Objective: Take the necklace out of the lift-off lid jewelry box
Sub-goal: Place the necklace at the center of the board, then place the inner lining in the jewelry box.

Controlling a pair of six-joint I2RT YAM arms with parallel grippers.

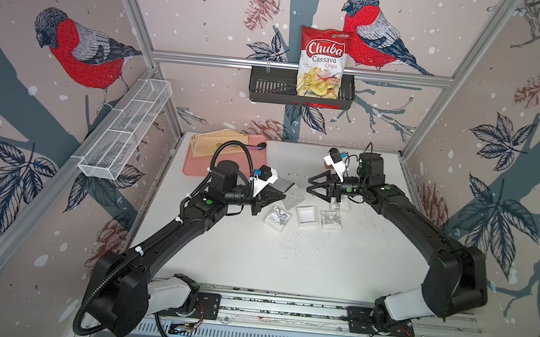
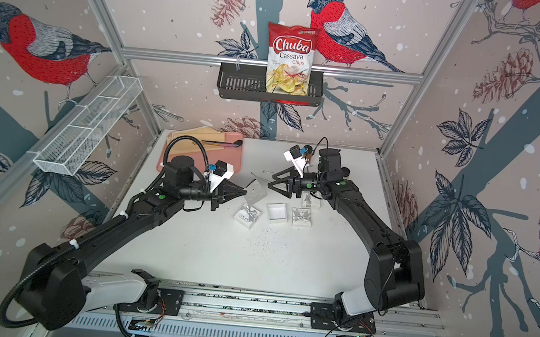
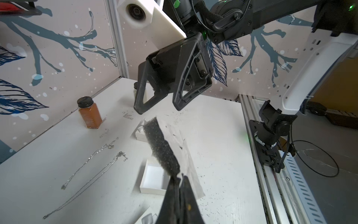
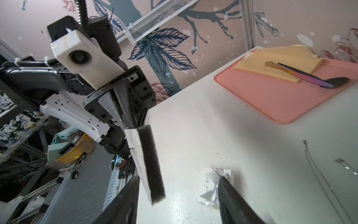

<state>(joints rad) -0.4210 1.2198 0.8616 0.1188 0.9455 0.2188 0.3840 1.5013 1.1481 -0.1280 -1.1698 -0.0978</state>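
Left tool (image 3: 179, 179) grips foam insert (image 3: 160, 149) near open box (image 3: 154, 179), necklaces (image 3: 122, 154) lying beside.

- Necklace chains (image 3: 91, 161): qty 2 counted.
- Sm. white box pcs (image 1: 307, 216) (bases/lids): 4 counted in a top view.
- Foam insert (image 3: 161, 145): 1 noted.
- Amber jar (image 3: 89, 114): 1 noted.
- Chip bag (image 1: 322, 62): 1 listed.
- Baskets, 2 recorded: 1 blk basket (image 1: 270, 87), 1 wht wire basket (image 1: 125, 133).
- Pink tray (image 1: 193, 168): 1; cloth (image 1: 217, 140): 1; spoon (image 4: 313, 79): 1.
- Robot arms (image 1: 165, 243): 2 counted.

Bright even light, soft shadows on the table (image 1: 286, 263), bowed edges, blurred foreground.
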